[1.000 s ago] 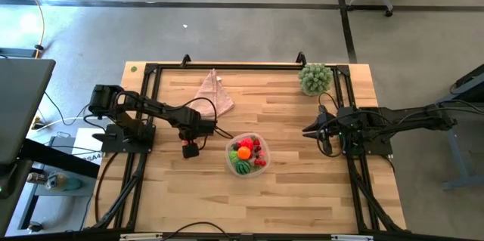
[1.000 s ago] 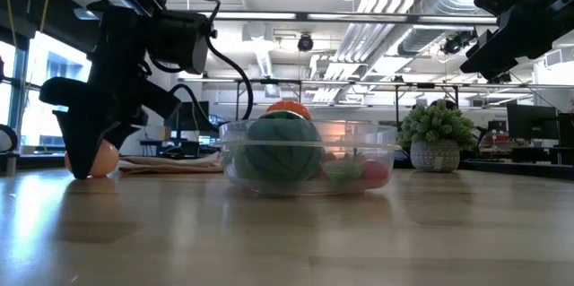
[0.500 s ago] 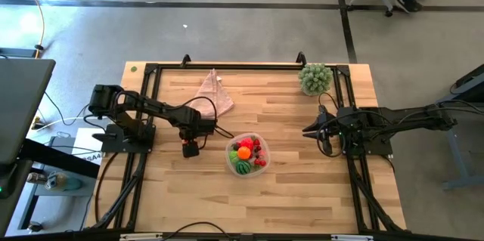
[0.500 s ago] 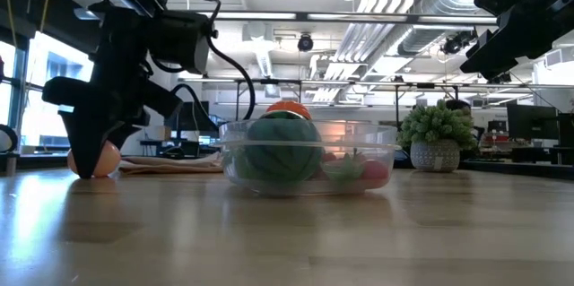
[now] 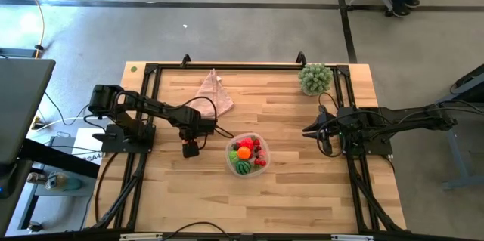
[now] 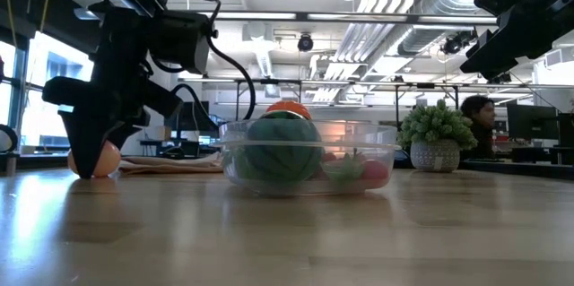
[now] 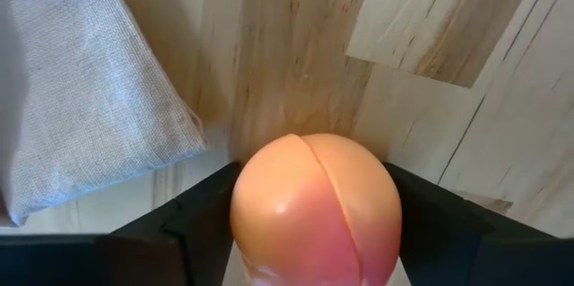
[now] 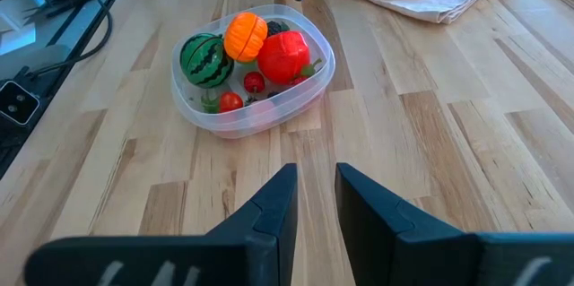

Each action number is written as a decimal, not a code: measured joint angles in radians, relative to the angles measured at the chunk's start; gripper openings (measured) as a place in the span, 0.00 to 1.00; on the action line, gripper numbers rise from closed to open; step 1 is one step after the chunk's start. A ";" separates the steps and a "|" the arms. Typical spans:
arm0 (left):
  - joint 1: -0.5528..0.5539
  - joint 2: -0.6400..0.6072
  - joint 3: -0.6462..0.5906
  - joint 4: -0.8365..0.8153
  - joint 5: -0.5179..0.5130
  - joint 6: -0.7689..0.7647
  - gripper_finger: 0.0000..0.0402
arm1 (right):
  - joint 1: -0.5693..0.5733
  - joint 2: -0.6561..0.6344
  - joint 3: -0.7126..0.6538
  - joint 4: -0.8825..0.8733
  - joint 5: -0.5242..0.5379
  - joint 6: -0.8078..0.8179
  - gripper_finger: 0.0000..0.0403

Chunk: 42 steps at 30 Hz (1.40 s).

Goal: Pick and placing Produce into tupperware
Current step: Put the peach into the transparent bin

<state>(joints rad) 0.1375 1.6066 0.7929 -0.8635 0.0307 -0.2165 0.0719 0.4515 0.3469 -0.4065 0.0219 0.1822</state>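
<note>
Kid: What is the left tool (image 7: pixel 314 232) doing?

Friend: It is down on the tabletop (image 5: pixel 287 112), just left of the tupperware (image 5: pixel 247 155). Its two fingers (image 7: pixel 193 223) sit on both sides of the peach (image 7: pixel 314 210). A moment ago they stood wider; now they have squeezed in and touch the peach on both sides. So it has the peach clamped.

Kid: Has the peach gone up yet?

Friend: No. In the low view the peach (image 6: pixel 106 159) looks to be down on the wood, under the tool (image 6: pixel 90 165). (The pink cloth (image 7: pixel 81 89) lies right beside it.) The arm itself has barely moved.

Kid: So what does that mean?

Friend: The grab looks done, so the lift probably comes next. Then the peach can go over to the tub with the others.

Kid: What is in the tub?

Friend: The striped melon (image 8: pixel 206 59), the orange (image 8: pixel 246 36), a red apple (image 8: pixel 285 56) and some little berries (image 8: pixel 231 100).

Kid: And the right tool (image 8: pixel 312 210)?

Friend: It waits on the right side, well away from the tub, with its fingers close together and nothing between them.
</note>
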 joint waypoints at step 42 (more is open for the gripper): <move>0.000 0.000 0.000 0.007 0.003 -0.008 0.59 | 0.000 0.000 0.000 0.000 0.000 0.000 0.17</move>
<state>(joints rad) 0.1375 1.6070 0.7929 -0.8567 0.0338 -0.2249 0.0722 0.4514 0.3466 -0.4065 0.0219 0.1822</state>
